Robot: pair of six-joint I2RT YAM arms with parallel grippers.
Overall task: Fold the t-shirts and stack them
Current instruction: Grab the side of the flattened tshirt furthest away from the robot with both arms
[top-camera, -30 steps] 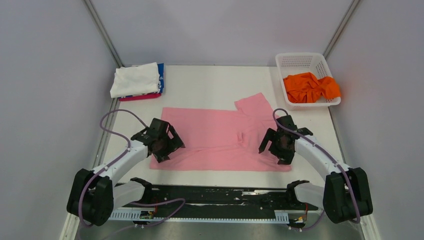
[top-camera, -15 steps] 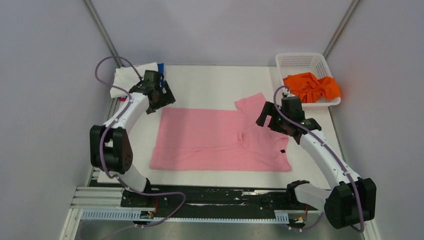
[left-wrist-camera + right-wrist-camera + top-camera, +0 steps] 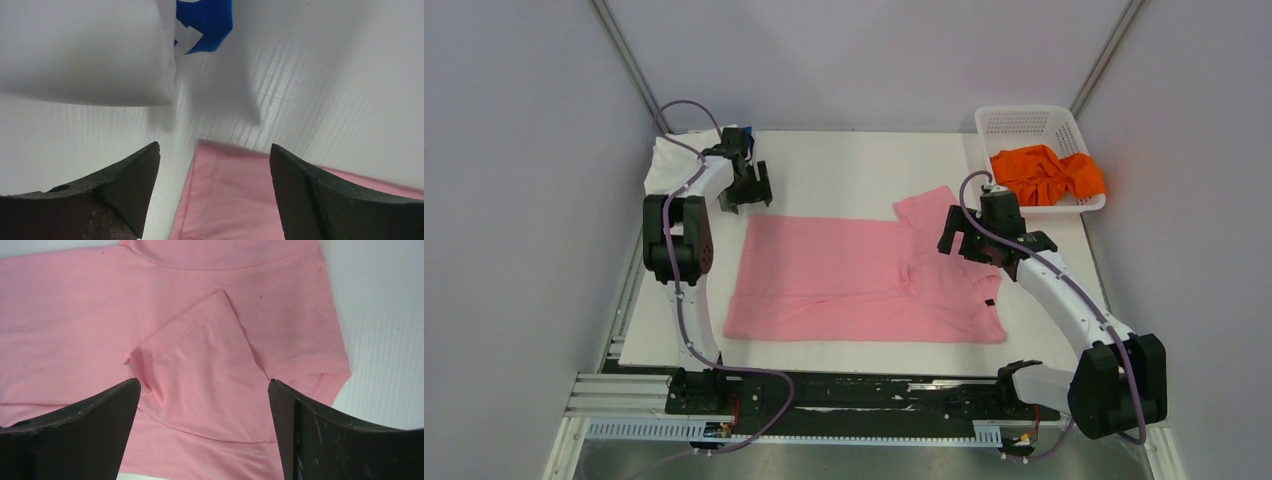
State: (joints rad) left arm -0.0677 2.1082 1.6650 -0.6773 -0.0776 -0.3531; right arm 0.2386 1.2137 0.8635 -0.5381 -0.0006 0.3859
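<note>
The light pink t-shirt point(image 3: 854, 280) lies flat on the white table, one sleeve point(image 3: 929, 212) sticking out at the far right. My left gripper point(image 3: 752, 190) is open and empty, just above the shirt's far left corner point(image 3: 220, 170). My right gripper point(image 3: 972, 245) is open and empty over the shirt's right part, above a folded-in sleeve point(image 3: 200, 365). A stack at the far left has a white t-shirt point(image 3: 672, 160) on top and a blue one point(image 3: 205, 25) under it. An orange t-shirt point(image 3: 1044, 175) lies in the basket. The magenta one is hidden.
The white lattice basket point(image 3: 1029, 125) stands at the far right corner. Grey walls close in on both sides and the back. A black rail point(image 3: 854, 395) runs along the table's near edge, by the arm bases.
Both arms have reached from the shirt's near edge to its far side. The left gripper went to the far left corner, the right gripper to the far right sleeve area. The shirt has not moved.
</note>
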